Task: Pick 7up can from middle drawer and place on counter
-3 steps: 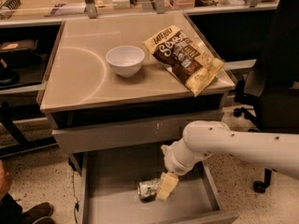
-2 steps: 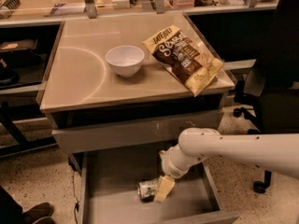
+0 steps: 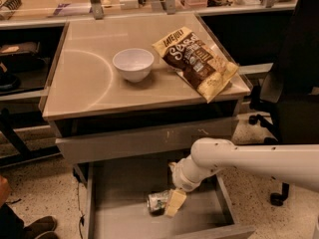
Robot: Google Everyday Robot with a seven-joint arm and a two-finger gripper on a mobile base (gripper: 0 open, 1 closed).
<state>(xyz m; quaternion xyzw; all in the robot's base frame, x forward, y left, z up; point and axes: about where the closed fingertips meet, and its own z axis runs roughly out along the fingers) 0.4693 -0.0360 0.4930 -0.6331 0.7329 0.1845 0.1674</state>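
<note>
Our gripper (image 3: 174,203) hangs in the middle drawer (image 3: 119,198), 7up can (image 3: 157,202) just left of it; grip we cannot tell.

Gripper (image 3: 172,203) in middle drawer (image 3: 124,193), beside 7up can (image 3: 157,201), white bowl (image 3: 133,63) on counter (image 3: 84,83)

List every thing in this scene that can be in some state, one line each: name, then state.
middle drawer: pulled open
7up can: lying on its side in the drawer
gripper: down in the drawer, at the can
white bowl: upright on the counter
chip bag: lying flat on the counter
</note>
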